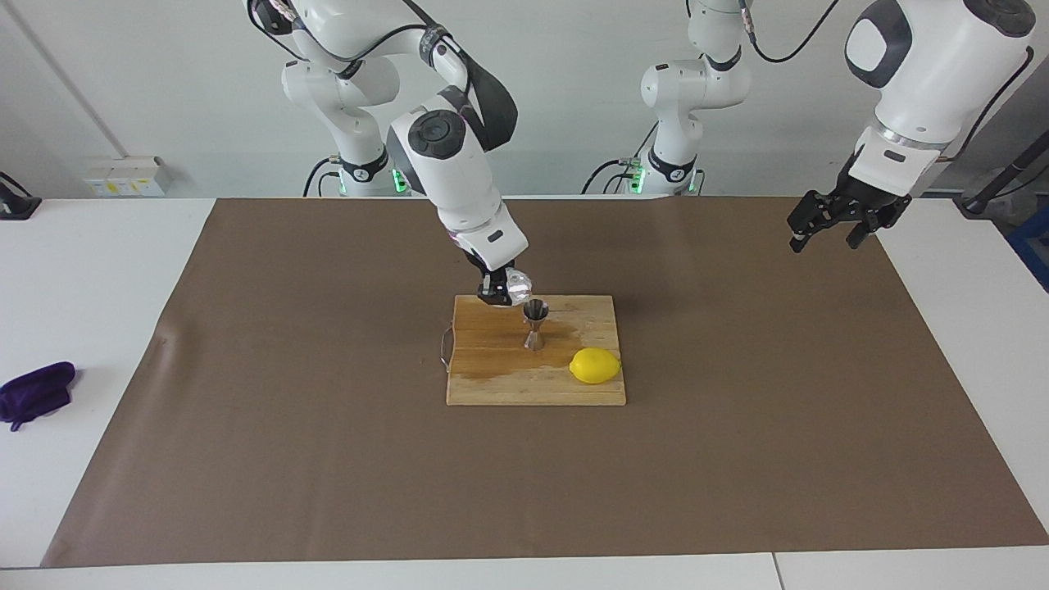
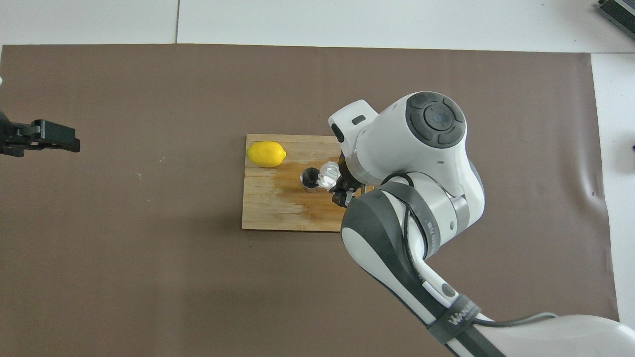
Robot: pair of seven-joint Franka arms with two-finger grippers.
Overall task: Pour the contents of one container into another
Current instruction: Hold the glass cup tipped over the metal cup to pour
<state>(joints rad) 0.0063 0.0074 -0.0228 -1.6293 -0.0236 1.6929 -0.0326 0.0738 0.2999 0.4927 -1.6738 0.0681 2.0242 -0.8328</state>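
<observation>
Cup: small squat translucent whitish plastic cup (image 1: 517,285) (image 2: 329,175), clamped in my right gripper (image 1: 497,290) (image 2: 341,187), tipped on its side with its mouth toward the jigger, up in the air over the cutting board and right beside the jigger's top rim.
Jigger: small shiny steel hourglass-shaped jigger (image 1: 535,324) (image 2: 311,179), standing upright near the middle of the board, open top cone up; I cannot tell whether the cup's lip touches its rim.
Board: rectangular pale wooden cutting board (image 1: 492,385) (image 2: 268,213) on the brown paper mat (image 1: 328,459) (image 2: 149,248), with a darker wet-looking patch around the jigger's foot.
Lemon: yellow lemon (image 1: 595,365) (image 2: 267,154) lying on the board, at the corner farther from me toward my left arm's end, apart from the jigger.
Right gripper: fingers clenched on the cup, wrist angled down over the board's nearer edge.
Left gripper (image 1: 832,220) (image 2: 42,138): waiting in the air over the mat's edge at its own end of the table, fingers spread, nothing in them.
Cloth: crumpled purple cloth (image 1: 34,393) on the white tabletop beside the mat, at my right arm's end.
</observation>
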